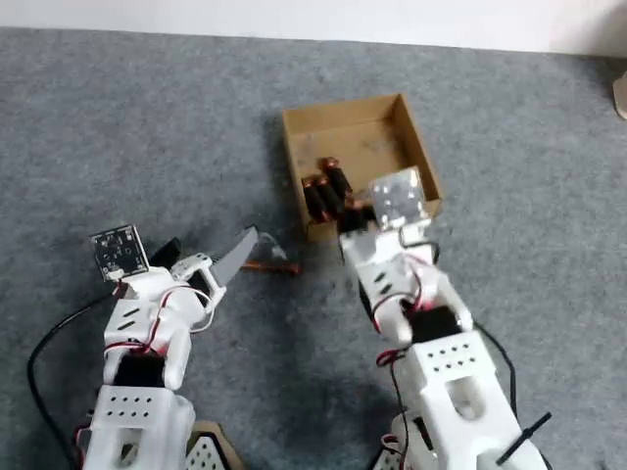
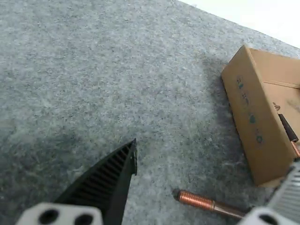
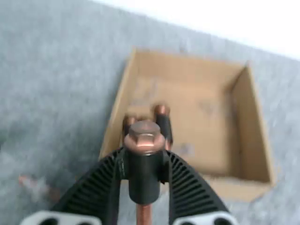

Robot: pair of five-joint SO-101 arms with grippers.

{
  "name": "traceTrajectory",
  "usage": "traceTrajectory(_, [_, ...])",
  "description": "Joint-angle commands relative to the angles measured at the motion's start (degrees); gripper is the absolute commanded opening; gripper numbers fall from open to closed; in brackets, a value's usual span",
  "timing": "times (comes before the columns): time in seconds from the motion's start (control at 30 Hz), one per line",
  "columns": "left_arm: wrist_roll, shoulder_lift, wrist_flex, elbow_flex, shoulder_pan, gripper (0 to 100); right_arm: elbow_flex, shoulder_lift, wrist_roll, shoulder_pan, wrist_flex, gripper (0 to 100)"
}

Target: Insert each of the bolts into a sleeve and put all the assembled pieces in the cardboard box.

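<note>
Rough, fuzzy grey felt with a matt nap lies under everything. The box is dull brown cardboard. At its 7 o'clock lies a threaded bolt of faintly shiny copper-toned metal. The right gripper has ribbed black plastic fingers; the sleeve between them is smooth matt black. The arm shells are glossy white plastic.

cardboard box brown | bolt copper | sleeve black | table mottled grey

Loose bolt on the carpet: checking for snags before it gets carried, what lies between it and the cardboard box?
A clear, whitish scrap on the grey carpet, as the high view shows, between the bolt and the cardboard box wall.
</note>
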Motion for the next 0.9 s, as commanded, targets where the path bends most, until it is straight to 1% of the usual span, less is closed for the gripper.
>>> traceTrajectory(0.0, [0.3,-0.3,0.2,1.5,-0.5,45,-9.5,6.4,3.9,0.8,0.0,0.5])
traceTrajectory(0.17, [0.3,-0.3,0.2,1.5,-0.5,45,-19.9,22.4,6.2,1.0,0.0,0.5])
traceTrajectory(0.37, [0.3,-0.3,0.2,1.5,-0.5,45,-38.1,40.0,6.2,4.8,0.0,0.5])
traceTrajectory(0.57, [0.3,-0.3,0.2,1.5,-0.5,45,-52.4,51.5,6.2,8.4,0.0,0.5])
traceTrajectory(0.63, [-0.5,-0.3,0.2,1.5,-0.5,45,-53.1,53.8,6.2,8.5,0.2,0.5])
traceTrajectory(0.73, [-6.0,-0.3,0.2,1.5,-0.5,45,-51.9,56.5,6.2,8.5,0.1,0.5])
traceTrajectory(0.8, [-8.2,-0.3,0.2,1.5,-0.5,45,-51.0,57.9,6.2,8.3,0.1,0.9])
traceTrajectory(0.87, [-8.7,-0.3,0.2,1.5,-0.5,45,-50.8,58.6,5.9,8.3,0.3,5.4])
